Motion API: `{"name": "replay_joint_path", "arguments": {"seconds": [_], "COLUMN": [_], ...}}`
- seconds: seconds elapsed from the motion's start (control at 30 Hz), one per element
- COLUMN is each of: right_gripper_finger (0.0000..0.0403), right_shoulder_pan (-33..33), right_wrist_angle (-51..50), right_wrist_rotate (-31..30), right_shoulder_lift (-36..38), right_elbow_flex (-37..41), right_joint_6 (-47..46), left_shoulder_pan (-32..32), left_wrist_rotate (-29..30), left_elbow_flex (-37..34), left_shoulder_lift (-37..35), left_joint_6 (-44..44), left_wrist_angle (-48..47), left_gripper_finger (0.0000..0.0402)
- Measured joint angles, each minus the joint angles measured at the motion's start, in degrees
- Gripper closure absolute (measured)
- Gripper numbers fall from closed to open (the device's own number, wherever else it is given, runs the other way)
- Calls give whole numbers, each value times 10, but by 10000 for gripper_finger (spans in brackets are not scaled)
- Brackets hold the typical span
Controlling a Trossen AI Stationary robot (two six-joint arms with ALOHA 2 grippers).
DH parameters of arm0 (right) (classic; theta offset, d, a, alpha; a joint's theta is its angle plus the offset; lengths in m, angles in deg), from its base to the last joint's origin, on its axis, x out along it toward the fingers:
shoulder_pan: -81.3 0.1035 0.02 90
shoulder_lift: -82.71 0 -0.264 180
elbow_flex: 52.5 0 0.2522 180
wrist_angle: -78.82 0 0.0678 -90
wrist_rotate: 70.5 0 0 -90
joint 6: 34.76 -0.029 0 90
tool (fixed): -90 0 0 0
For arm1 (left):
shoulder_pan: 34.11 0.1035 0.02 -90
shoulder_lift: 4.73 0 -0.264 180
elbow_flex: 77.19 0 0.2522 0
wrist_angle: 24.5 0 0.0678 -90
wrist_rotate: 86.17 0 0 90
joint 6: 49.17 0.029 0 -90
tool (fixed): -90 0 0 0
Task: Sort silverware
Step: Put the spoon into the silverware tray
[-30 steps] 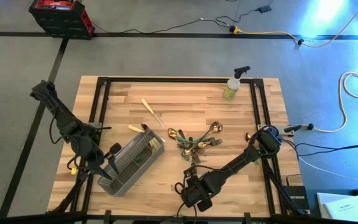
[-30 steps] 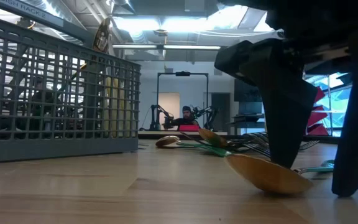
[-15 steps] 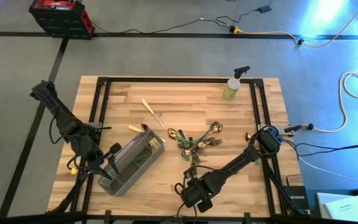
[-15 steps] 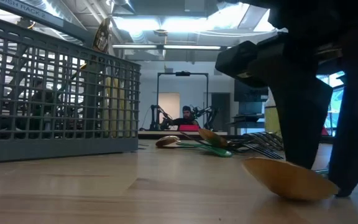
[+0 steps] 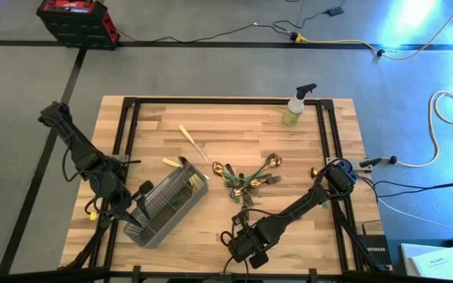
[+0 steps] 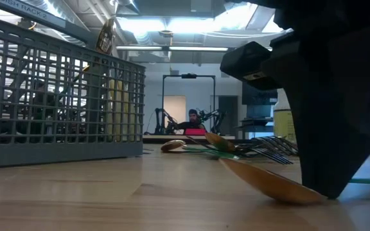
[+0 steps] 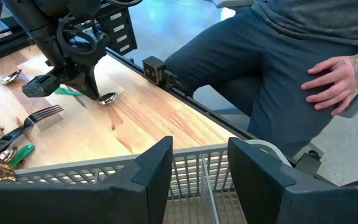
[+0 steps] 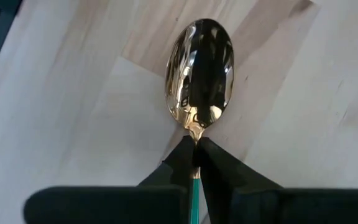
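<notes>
Where bare boards spread, right pincer clamps spoon — near table edge.

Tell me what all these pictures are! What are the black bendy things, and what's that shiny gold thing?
Those are two robot arms at a wooden table, tidying cutlery. One picture looks down from above, one peeks across the tabletop, and two come from little cameras on the arms' wrists. The right pincer has pinched shut on a gold spoon by its thin gold neck; the spoon's bowl rests on the wood. The left pincer is at the grey basket, with its open fingers above it. A pile of spoons and forks lies mid-table, and a spray bottle stands near the far edge. A person sits beside the table.
</notes>
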Motion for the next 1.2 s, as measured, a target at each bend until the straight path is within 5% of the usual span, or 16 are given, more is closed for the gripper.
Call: {"name": "replay_joint_path", "arguments": {"seconds": [0.3, 0.7, 1.2], "right_gripper_finger": [384, 313, 322], "right_shoulder_pan": [-2, -3, -3], "right_wrist_angle": [2, -16, -37], "right_wrist_rotate": [8, 18, 33], "right_shoulder_lift": [1, 9, -12], "right_elbow_flex": [0, -18, -19], "right_joint_6": [-49, -65, -73], "left_shoulder_pan": [0, 0, 0], "left_wrist_rotate": [0, 0, 0], "left_elbow_flex": [0, 0, 0], "left_shoulder_lift": [0, 0, 0], "left_joint_6": [0, 0, 0], "left_wrist_angle": [0, 0, 0], "left_gripper_finger": [261, 261, 261]}}
